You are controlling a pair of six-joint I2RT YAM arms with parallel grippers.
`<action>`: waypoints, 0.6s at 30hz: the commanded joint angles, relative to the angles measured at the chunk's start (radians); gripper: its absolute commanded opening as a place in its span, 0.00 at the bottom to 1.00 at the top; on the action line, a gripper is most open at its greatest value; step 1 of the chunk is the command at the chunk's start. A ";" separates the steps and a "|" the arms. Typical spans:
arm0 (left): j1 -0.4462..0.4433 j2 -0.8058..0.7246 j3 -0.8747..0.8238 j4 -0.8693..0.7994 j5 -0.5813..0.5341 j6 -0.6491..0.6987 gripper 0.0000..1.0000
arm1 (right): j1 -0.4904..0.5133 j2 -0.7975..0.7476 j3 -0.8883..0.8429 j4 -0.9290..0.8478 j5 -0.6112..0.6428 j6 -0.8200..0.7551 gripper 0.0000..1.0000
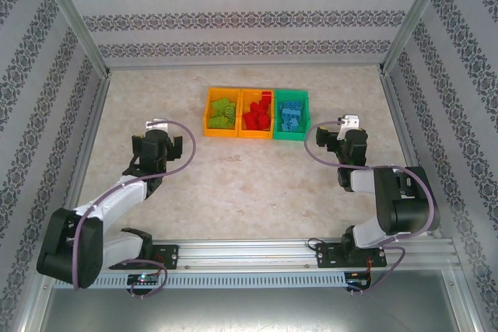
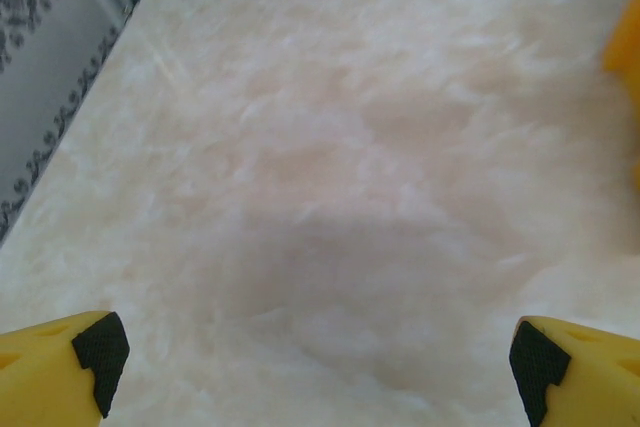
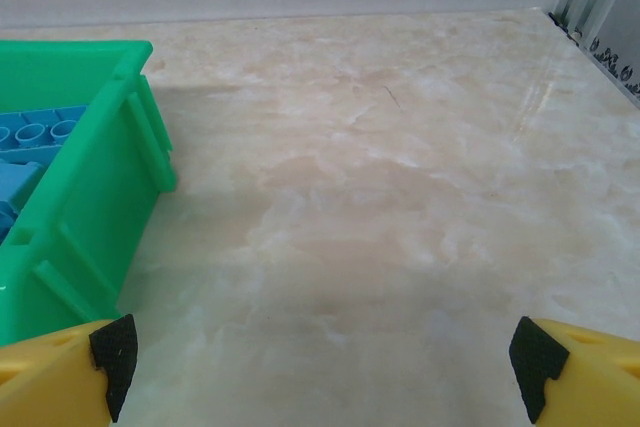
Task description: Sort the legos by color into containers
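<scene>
At the overhead frame's upper centre, small studded plastic legos (image 1: 257,117) sit colour-sorted in three joined orange-and-green bins (image 1: 207,118), where the spread, empty left end effector (image 2: 318,362) or right end effector (image 3: 325,362) might bump them askew.

I'm looking at a pale, marbled beige surface (image 1: 257,184), softly and evenly lit. 3 white walls (image 1: 249,13) with grey floral bands box it in. Aluminium posts (image 1: 71,17) mark the back corners, and a slotted rail (image 1: 249,250) runs along the near edge.
</scene>
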 commanded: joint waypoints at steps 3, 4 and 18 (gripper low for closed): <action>0.040 0.136 -0.015 0.342 0.099 0.090 1.00 | 0.011 -0.006 -0.001 0.040 0.020 -0.013 0.98; 0.046 0.168 -0.014 0.370 0.100 0.104 1.00 | 0.011 -0.006 -0.001 0.040 0.020 -0.013 0.98; 0.210 0.365 -0.073 0.607 0.415 0.028 1.00 | 0.012 -0.005 0.006 0.029 -0.010 -0.026 0.98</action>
